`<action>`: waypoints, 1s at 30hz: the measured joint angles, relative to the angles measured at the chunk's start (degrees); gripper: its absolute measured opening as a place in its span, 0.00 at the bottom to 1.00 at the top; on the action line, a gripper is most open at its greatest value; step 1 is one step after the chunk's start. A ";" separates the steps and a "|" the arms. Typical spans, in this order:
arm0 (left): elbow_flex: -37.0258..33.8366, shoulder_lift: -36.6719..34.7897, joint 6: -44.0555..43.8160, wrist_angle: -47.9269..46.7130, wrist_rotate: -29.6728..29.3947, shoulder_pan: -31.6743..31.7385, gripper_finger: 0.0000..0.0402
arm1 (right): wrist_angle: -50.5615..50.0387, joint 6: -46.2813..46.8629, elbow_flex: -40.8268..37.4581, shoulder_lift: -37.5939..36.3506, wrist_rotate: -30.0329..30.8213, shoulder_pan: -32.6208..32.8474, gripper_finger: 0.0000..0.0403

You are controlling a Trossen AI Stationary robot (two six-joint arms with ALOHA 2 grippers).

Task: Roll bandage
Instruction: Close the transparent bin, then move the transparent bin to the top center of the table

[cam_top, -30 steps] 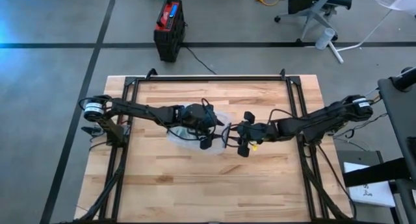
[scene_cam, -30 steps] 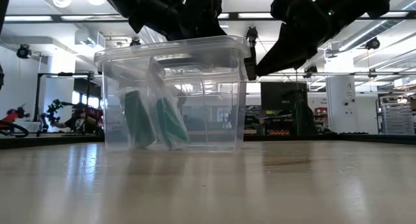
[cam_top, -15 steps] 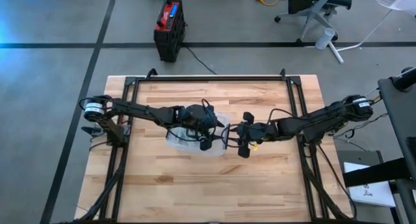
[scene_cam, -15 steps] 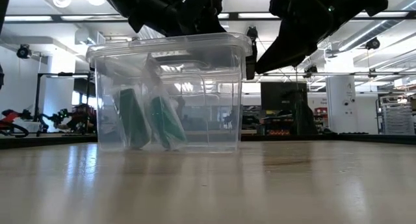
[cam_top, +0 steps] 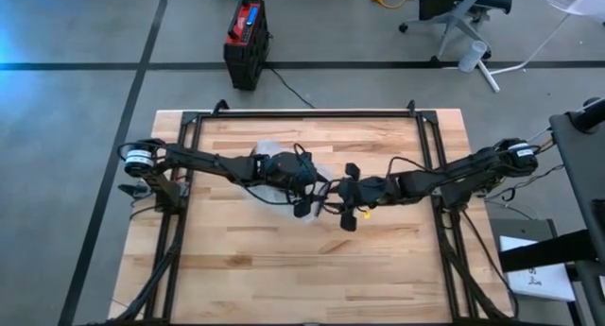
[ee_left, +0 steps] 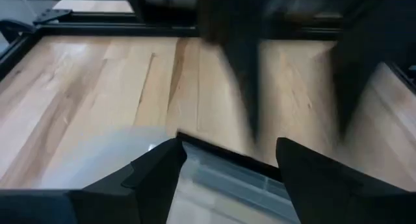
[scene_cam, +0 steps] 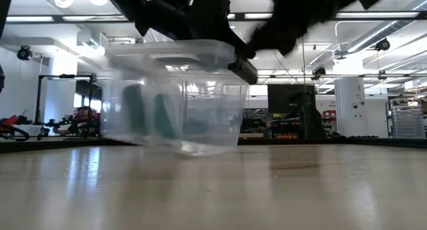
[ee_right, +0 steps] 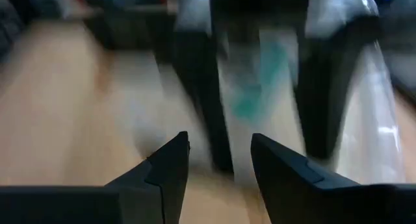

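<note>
The left gripper (cam_top: 304, 199) is reaching over a clear plastic box (scene_cam: 175, 100) at the middle of the tabletop (cam_top: 246, 269), fingers spread apart around its rim. Green bandage rolls (scene_cam: 150, 115) are sitting inside the tilted box. The right gripper (cam_top: 342, 196) is hovering just beside it, fingers apart and holding nothing.

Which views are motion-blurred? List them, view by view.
Low view: the clear bin smears sideways. Right wrist view: everything ahead streaks, the green contents included. Left wrist view: the other arm smears; the table is crisp. High view: crisp.
</note>
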 joint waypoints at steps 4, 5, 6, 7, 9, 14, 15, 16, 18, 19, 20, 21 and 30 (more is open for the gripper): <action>0.09 0.09 0.34 0.72 0.03 0.06 0.62 | 3.17 -0.72 0.37 -0.70 0.35 -0.04 0.41; 0.11 0.06 0.21 0.68 0.07 0.05 0.62 | 3.01 -1.03 0.36 -0.47 0.21 -0.06 0.41; 0.16 0.12 0.34 0.83 0.02 0.03 0.62 | 1.88 -1.17 0.24 -0.46 0.19 -0.03 0.41; 0.18 0.08 0.39 0.74 0.01 0.05 0.62 | 1.06 -1.17 0.24 -0.82 0.30 0.00 0.41; 0.05 -0.82 0.12 0.00 0.29 0.11 0.62 | -1.31 -1.41 0.58 -2.65 0.44 0.04 0.41; -0.22 -3.92 -0.37 -1.08 0.84 0.13 0.62 | -7.70 -1.63 -0.44 -8.39 4.00 0.70 0.39; -0.12 -4.79 -0.45 -0.68 0.84 0.10 0.62 | -7.90 -1.72 -0.84 -9.85 4.82 1.03 0.39; -0.06 -5.80 -0.45 -0.52 0.84 0.09 0.62 | -8.05 -2.22 -1.37 -11.25 5.60 1.34 0.39; 0.72 -7.68 -0.47 -0.37 0.82 0.09 0.62 | -7.68 -3.03 -2.77 -13.68 6.84 1.80 0.38; 1.07 -8.83 -0.53 0.18 0.82 0.09 0.62 | -7.45 -3.77 -3.85 -14.65 7.22 1.92 0.38; 1.19 -10.34 -0.59 -0.21 0.81 0.09 0.62 | -6.27 -4.40 -4.89 -15.22 7.55 1.92 0.38; 1.19 -11.99 -0.62 -0.64 0.80 0.09 0.62 | -3.78 -4.97 -5.92 -15.71 7.78 1.92 0.38; -3.96 -28.69 -0.49 -0.47 0.71 0.09 0.60 | 23.08 -8.65 -11.50 -7.76 7.64 0.58 0.34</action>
